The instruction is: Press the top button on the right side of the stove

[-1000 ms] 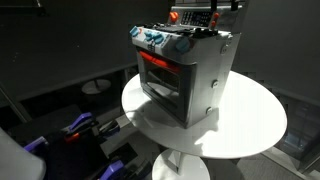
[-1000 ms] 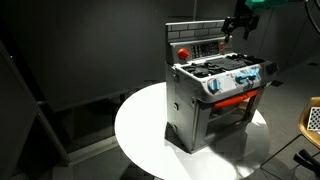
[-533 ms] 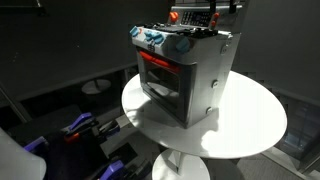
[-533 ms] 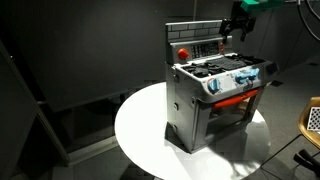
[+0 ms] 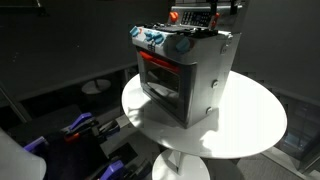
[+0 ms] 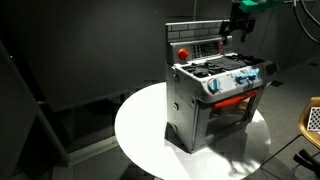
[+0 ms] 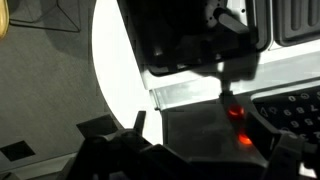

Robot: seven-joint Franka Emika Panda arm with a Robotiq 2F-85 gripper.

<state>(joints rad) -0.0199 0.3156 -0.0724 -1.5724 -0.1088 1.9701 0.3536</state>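
Silver toy stove (image 6: 213, 97) sits just below the pincer (image 6: 236, 28), whose tip hangs at the grey back panel (image 6: 200, 50); jaw spread, can't tell. Looks light and rigid: poke gently, don't grab.

End effector (image 6: 233, 27) edged nearer grey back panel (image 6: 197, 50) of stove (image 6: 186, 110) (small shift).

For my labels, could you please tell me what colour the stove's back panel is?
The back panel is grey, clearest in an exterior view.
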